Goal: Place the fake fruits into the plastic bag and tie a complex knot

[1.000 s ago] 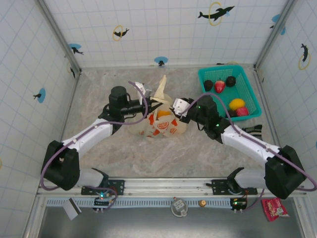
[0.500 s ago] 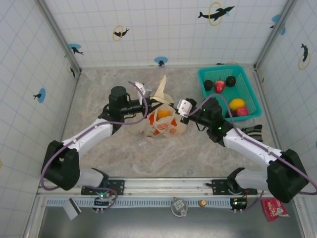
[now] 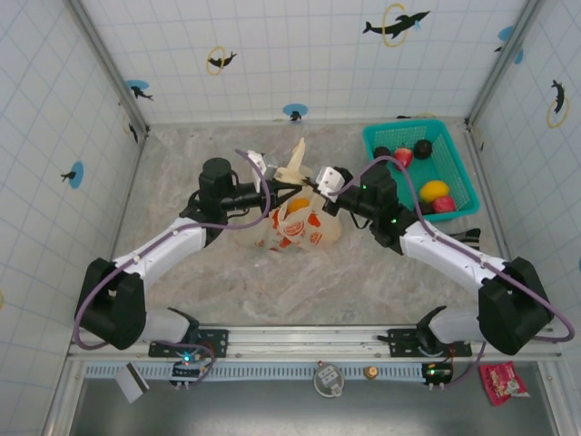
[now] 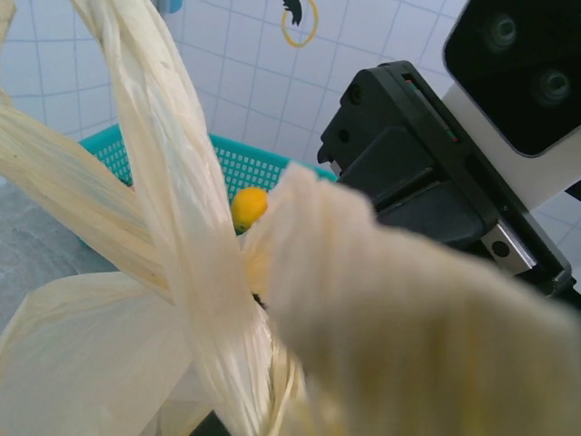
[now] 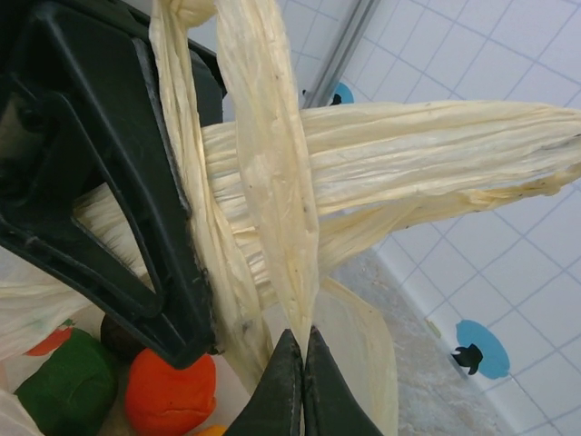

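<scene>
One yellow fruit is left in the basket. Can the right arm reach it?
Probably not yet: the right gripper is shut on a bag handle. The yellow fruit lies uncovered in the basket.

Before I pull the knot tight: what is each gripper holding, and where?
The right gripper is shut on the plastic bag, pinching one twisted handle strip. The left gripper is at the other handle; its hold cannot be told.

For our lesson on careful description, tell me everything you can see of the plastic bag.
The bag is thin, crinkly cream plastic with red print, sitting upright on the table. Its two handles are twisted into ropes and crossed above the mouth. The right hand pinches one strand; the left hand seems to grip the other. Orange and green fruits show inside.
</scene>
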Robot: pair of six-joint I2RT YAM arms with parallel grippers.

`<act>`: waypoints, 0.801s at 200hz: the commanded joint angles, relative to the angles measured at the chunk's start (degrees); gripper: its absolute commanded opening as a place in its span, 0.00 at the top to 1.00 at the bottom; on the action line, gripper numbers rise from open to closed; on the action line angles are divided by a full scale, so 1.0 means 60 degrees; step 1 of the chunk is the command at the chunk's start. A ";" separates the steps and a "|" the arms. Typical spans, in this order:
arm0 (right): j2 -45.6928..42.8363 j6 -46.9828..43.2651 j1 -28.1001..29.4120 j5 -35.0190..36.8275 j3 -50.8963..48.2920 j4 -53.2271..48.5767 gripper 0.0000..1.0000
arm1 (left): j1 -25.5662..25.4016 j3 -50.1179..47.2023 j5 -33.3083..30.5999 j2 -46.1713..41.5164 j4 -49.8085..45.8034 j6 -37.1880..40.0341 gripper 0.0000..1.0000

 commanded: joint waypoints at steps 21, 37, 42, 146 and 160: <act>0.0135 -0.0178 0.0127 -0.0065 0.0329 -0.0514 1.00 | -0.0027 -0.0039 0.0098 -0.0263 0.0102 0.0261 0.79; 0.0093 -0.0285 0.0170 -0.0143 0.0239 -0.0568 1.00 | -0.0026 -0.0023 0.0087 -0.0237 0.0130 0.0238 0.78; 0.0059 -0.0341 0.0188 -0.0191 0.0216 -0.0571 1.00 | -0.0010 -0.0012 0.0080 -0.0233 0.0134 0.0235 0.78; -0.0450 -0.1099 0.0282 -0.0483 -0.0367 -0.0227 1.00 | -0.0026 0.0034 -0.0309 -0.0131 -0.0086 0.0194 0.73; -0.0465 -0.1251 0.0313 -0.0428 -0.0365 -0.0337 1.00 | -0.0015 0.0048 -0.0298 -0.0142 -0.0112 0.0214 0.74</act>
